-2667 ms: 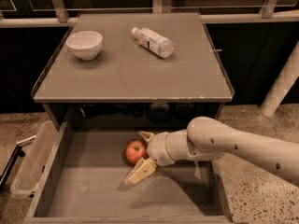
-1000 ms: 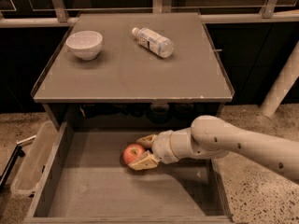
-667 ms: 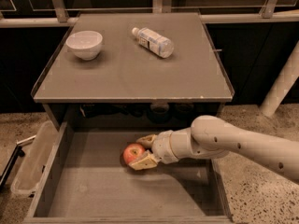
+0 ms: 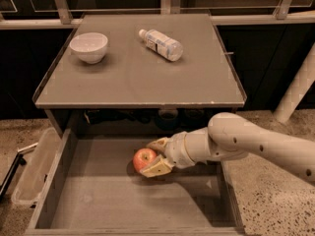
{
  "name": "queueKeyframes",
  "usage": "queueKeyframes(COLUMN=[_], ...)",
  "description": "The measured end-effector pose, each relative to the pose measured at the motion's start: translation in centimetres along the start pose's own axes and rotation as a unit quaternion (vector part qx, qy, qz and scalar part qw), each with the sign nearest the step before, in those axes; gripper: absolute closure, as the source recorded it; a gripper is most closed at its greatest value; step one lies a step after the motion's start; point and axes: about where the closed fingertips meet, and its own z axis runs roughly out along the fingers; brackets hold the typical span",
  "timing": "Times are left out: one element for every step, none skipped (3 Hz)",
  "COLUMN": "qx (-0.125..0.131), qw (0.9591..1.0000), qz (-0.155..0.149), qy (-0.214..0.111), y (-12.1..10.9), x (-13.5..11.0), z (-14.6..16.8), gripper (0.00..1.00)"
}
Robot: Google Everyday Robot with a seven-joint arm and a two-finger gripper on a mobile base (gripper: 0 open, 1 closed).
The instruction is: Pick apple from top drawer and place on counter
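A white bowl [image 4: 89, 46] stands upright at the back left of the counter [image 4: 147, 80]. A clear plastic bottle [image 4: 161, 44] lies on its side, apart, to the right.

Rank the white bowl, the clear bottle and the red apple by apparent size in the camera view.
1. White round bowl and clear plastic bottle: too alike to rank; bottle longer, bowl broader.
2. Small red apple, clasped by the claw inside the grey-brown drawer.

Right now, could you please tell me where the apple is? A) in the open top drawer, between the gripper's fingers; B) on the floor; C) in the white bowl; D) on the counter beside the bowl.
A: the apple sits in the top drawer with the gripper closed around it.
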Motion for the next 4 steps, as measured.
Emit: queueKeyframes(qx=[-0.009, -0.006, 0.022, 0.049], qw=[0.9996, 0.9983, 0.9958, 0.9941], qz=[-0.026, -0.058, -0.089, -0.096], qy=[0.001, 0.0, 0.0, -0.013], y=[0.1, -0.2, -1.5, -4.3], x=[-3.1, -6.6, -10.4, -14.6], z=[-4.4, -9.8, -15.7, -21.0], gripper=[1.0, 1.0, 1.0, 1.0])
